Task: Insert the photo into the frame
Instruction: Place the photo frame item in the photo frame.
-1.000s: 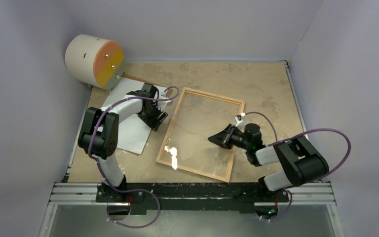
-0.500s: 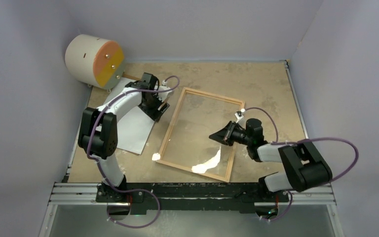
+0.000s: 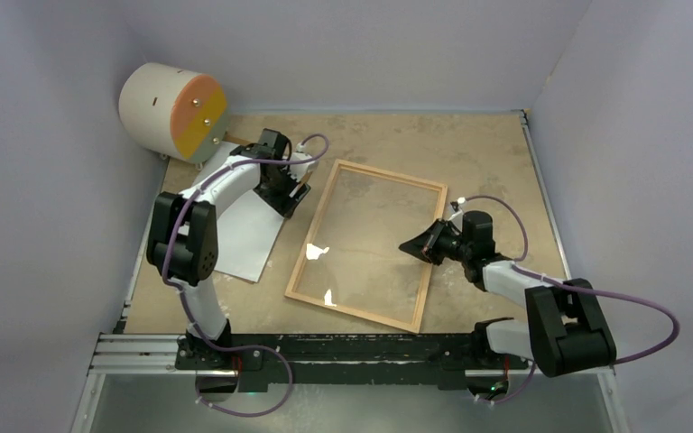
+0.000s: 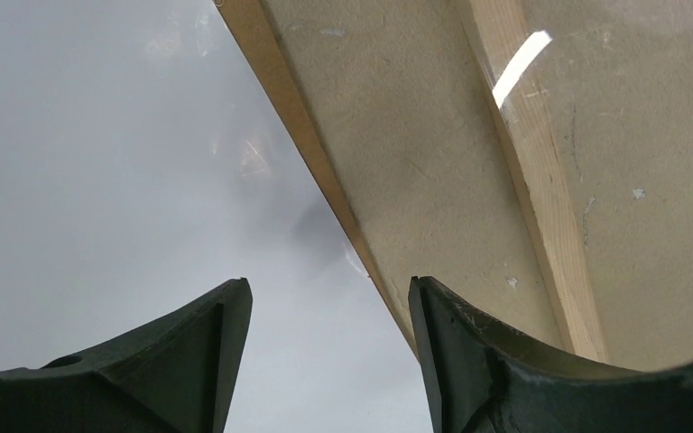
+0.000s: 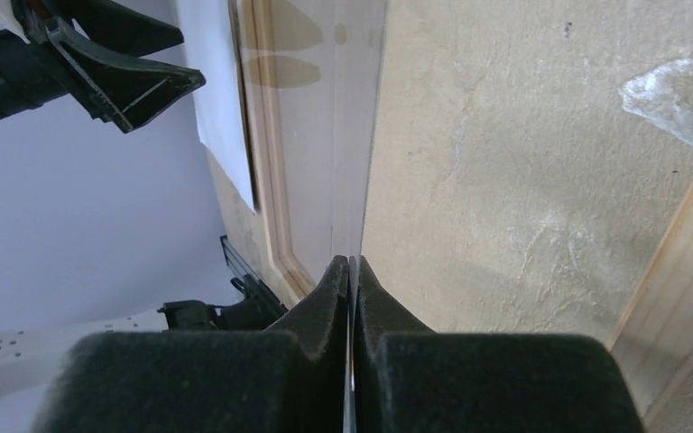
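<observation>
1 photo, 1 frame; L fingers apart over photo, R fingers pinched, prob. on pane edge.

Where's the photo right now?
Top view, table's left side: the photo lies white side up beside the frame's left rail, under the left end effector.

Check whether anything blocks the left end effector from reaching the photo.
Nothing visible does. The left end effector is open directly over the edge of the photo, which lies white back up, with only the thin edge of a brown sheet showing beside it. The frame lies apart, further over.
</observation>
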Robot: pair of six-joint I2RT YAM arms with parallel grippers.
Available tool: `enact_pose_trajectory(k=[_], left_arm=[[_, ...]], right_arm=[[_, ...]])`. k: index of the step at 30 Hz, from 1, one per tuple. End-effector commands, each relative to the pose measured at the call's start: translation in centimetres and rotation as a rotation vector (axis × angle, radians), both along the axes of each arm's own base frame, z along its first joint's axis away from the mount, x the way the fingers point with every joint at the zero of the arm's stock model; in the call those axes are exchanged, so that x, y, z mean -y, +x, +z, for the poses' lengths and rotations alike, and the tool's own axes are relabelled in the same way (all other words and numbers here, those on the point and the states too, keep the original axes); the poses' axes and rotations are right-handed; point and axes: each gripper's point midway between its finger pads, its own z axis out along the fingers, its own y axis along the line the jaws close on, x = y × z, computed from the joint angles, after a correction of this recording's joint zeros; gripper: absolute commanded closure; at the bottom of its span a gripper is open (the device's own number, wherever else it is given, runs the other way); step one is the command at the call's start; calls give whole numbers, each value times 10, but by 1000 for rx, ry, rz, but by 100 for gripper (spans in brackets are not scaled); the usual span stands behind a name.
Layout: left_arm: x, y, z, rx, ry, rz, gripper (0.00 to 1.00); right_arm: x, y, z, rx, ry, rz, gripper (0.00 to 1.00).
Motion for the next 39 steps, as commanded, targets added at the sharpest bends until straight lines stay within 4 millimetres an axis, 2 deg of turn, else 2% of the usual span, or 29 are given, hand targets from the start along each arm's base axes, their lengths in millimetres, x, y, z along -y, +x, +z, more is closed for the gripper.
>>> enact_pose_trajectory(k=[1,7,11,16,30,39], left_arm=[[6,10,3,24,-29,5,33],[11,11,-4,4,-53,12,30],[16,8,-12,-17,-65,17,22],[19,7,-18,-23,-70,12,19],[20,2,-33,-49,-52,2,19],[20,3,-35,-45,-43,1,19]], right_arm=[[0,5,5,5,26,-22,100],[3,4,3,4,49,-71,100],[8,1,-2,-4,53,-113,100],[8,3,-2,-2,59,-130,100],[20,8,3,43,6,-193,100],[21,-1,-4,19,-9,-186,100]])
